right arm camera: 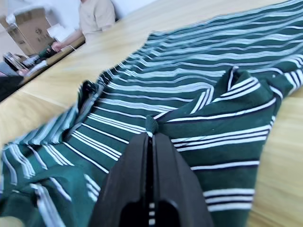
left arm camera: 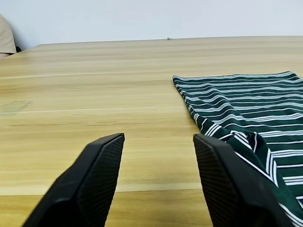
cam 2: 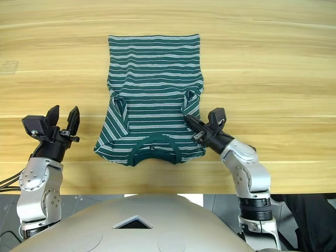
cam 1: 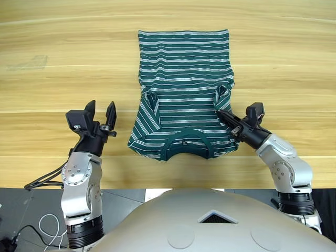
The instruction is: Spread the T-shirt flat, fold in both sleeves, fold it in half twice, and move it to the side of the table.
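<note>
Now that both sleeves (cam 1: 150, 113) lie folded in on the striped T-shirt (cam 1: 184, 68), the right gripper (cam 1: 219, 111) is clamped on fabric at the sleeve fold, the left gripper (cam 1: 101, 113) stands partly open beside the shirt, and both half-folds and the move aside look yet to come.

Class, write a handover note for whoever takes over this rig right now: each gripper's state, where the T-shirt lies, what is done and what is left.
Left gripper: open, over bare table beside the shirt's left edge, holding nothing.
Right gripper: shut, pinching the right sleeve over the shirt's body.
T-shirt: flat on the table, collar towards the robot, hem away.
Done: spread; left sleeve folded in; right sleeve turned in but not released.
Left: release, fold in half twice, move it to the table's side.
</note>
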{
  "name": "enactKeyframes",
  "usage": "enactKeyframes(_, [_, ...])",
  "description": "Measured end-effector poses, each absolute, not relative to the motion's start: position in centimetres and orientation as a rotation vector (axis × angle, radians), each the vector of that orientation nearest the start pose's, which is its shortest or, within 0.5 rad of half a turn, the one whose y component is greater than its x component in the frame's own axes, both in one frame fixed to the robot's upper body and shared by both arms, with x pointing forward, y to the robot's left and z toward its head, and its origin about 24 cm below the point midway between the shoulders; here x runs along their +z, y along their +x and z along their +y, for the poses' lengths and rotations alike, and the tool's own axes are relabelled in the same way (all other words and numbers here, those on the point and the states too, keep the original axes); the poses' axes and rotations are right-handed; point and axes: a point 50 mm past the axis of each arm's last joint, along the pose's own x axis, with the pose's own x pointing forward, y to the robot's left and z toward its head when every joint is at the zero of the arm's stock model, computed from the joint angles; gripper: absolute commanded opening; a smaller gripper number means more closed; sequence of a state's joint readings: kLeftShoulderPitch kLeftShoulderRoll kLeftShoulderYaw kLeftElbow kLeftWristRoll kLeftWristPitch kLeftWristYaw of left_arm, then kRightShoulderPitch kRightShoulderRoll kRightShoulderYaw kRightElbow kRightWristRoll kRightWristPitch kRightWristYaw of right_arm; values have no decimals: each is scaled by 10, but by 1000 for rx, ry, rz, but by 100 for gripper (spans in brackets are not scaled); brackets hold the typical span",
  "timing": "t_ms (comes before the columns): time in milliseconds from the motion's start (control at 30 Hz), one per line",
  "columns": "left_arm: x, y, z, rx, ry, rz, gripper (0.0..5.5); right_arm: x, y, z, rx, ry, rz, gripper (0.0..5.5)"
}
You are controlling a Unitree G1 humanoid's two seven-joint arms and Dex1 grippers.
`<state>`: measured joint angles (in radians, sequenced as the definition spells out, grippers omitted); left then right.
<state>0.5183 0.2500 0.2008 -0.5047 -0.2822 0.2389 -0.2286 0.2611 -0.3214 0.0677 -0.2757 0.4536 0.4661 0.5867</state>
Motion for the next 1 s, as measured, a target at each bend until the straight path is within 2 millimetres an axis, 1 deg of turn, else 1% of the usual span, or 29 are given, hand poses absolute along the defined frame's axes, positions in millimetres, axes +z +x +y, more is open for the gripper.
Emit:
enactKeyframes(133, [53, 148, 226, -49, 40, 215, 272, 6, 180, -161, 646, 184, 461, 78])
enactKeyframes(233, [51, 147, 225, -53, 40, 224, 272, 5, 181, -161, 651, 180, 458, 134])
enactKeyframes(300, [51, 148, 225, -56, 42, 225, 272, 7, 181, -160, 676, 217, 449, 164])
enactKeyframes(367, [51, 148, 224, -62, 51, 227, 272, 14, 179, -154, 748, 321, 432, 206])
enactKeyframes(500, [50, 149, 222, -73, 52, 228, 272, 38, 163, -141, 975, 565, 398, 265])
enactKeyframes(567, [50, 149, 221, -78, 50, 228, 272, 42, 158, -142, 1018, 610, 406, 302])
enactKeyframes(667, [51, 150, 222, -80, 57, 221, 272, 43, 160, -148, 990, 604, 390, 355])
enactKeyframes(733, [58, 154, 229, -92, 147, 195, 272, 48, 180, -168, 854, 459, 256, 355])
enactKeyframes(800, [69, 155, 243, -161, 353, 144, 272, 58, 200, -193, 737, 242, 100, 355])
enactKeyframes(867, [79, 156, 259, -297, 595, 105, 272, 69, 213, -223, 653, 7, -1, 355])
enactKeyframes(933, [82, 157, 269, -361, 743, 96, 272, 76, 220, -241, 610, -154, -55, 355])
enactKeyframes(967, [81, 158, 277, -404, 885, 102, 272, 79, 223, -252, 591, -285, -91, 355])
enactKeyframes(1000, [81, 159, 284, -432, 988, 113, 272, 80, 225, -258, 589, -389, -113, 355])
